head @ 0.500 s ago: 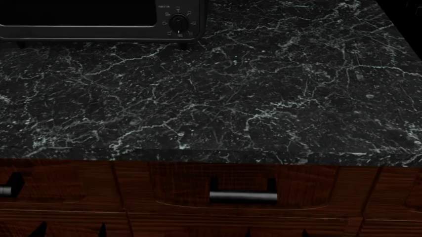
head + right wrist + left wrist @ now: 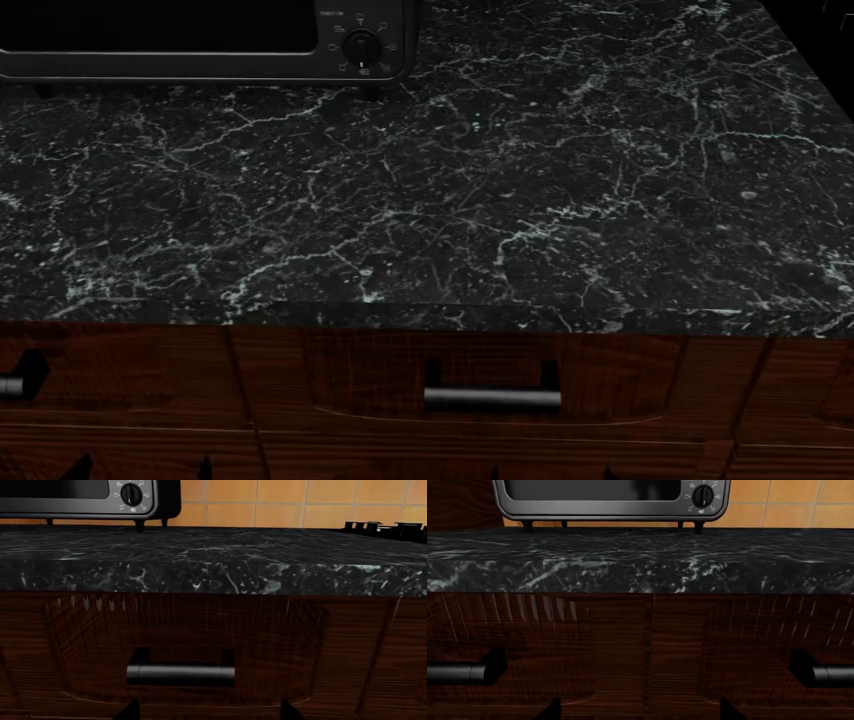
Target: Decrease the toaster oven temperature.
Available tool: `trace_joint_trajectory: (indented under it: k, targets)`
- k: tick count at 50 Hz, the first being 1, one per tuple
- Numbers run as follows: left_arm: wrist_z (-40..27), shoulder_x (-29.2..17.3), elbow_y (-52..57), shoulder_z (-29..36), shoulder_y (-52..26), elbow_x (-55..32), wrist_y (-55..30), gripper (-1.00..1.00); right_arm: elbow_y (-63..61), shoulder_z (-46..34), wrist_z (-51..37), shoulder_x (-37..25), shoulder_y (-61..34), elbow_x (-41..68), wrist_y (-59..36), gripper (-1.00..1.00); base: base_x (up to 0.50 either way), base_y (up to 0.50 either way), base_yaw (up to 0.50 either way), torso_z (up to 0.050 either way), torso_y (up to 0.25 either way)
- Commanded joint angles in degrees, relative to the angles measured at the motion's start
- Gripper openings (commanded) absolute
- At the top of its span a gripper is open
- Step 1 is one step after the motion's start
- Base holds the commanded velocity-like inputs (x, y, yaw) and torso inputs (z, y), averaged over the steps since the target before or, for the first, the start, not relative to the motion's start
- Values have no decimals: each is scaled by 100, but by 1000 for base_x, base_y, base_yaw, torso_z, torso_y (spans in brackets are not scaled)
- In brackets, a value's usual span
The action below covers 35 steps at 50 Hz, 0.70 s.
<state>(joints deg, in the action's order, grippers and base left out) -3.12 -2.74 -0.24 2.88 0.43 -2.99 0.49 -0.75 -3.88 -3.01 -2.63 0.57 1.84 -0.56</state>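
Observation:
The black toaster oven (image 2: 200,40) stands at the far left of the dark marble counter (image 2: 467,200), with a round function knob (image 2: 360,45) on its right panel. The oven (image 2: 607,500) and knob (image 2: 703,496) also show in the left wrist view, and the knob (image 2: 131,494) shows in the right wrist view. Both grippers hang below the counter edge, facing the wooden drawer fronts. My left gripper (image 2: 640,715) is open and empty, only its fingertips (image 2: 554,711) showing. My right gripper (image 2: 208,715) is open and empty in front of a drawer handle (image 2: 180,672).
Wooden drawers (image 2: 481,400) with dark bar handles (image 2: 491,397) run under the counter front. An orange tiled wall (image 2: 300,502) stands behind the counter. A black stove grate (image 2: 387,528) sits at the far right.

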Motion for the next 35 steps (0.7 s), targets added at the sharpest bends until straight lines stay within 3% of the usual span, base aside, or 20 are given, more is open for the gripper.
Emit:
trace_joint_trajectory:
  k: [1, 15, 30, 31, 35]
  targets:
    - [-257, -115, 236, 74, 44, -41, -91, 100, -217, -152, -145, -124, 84, 97, -61, 100, 0, 0, 0, 0, 0]
    - [-450, -353, 3223, 220, 116, -178, -1894, 100, -2554, -418, -282, -349, 255, -11, -1074, 100, 0, 0, 0, 0, 0]
    - [-561, -543, 3815, 344, -286, -180, -2493, 100, -3377, -569, -310, -545, -21, -21, -1601, 100, 0, 0, 0, 0, 0]
    - [-429, -737, 4051, 475, -1013, 16, -2635, 100, -3843, -427, -304, -702, -580, -159, -2251, 100, 0, 0, 0, 0, 0]
    - [-455, -744, 3993, 445, -1053, -2, -2527, 100, -3904, -424, -339, -708, -643, -157, -2331, 100, 0, 0, 0, 0, 0]
